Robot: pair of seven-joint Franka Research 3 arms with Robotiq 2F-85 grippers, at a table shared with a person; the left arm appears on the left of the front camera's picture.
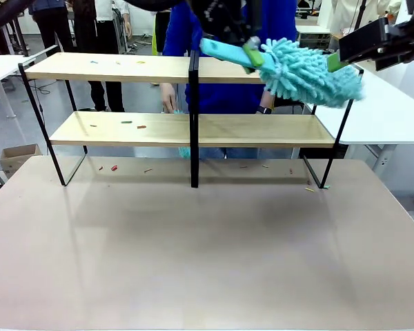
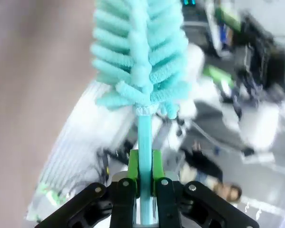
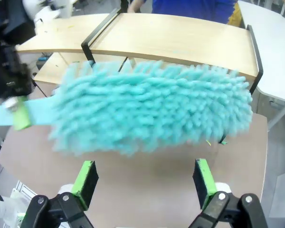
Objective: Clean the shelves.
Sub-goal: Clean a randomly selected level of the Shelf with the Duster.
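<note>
Shelves stand at the far side of the beige tabletop: a wide two-tier rack of light wooden boards in a thin black frame, with one black upright in the middle. On the left part of both boards I see small coloured scraps, and some more lie on the tabletop under the rack.

In front of the right end of the upper board is a teal chenille duster, its fluffy head tilted down toward the right. Whether it touches the board I cannot tell. My left gripper is high up, across the middle, and its green pads are clamped tight on the flat teal handle of the duster. My right gripper is just beside the duster head, with the jaws spread wide and nothing between them. In its wrist view the head hangs across, above both pads.

A person in a blue top stands behind the rack, with one hand low between the two boards. To the right is a white table, and a cardboard box sits on the floor at the left.
</note>
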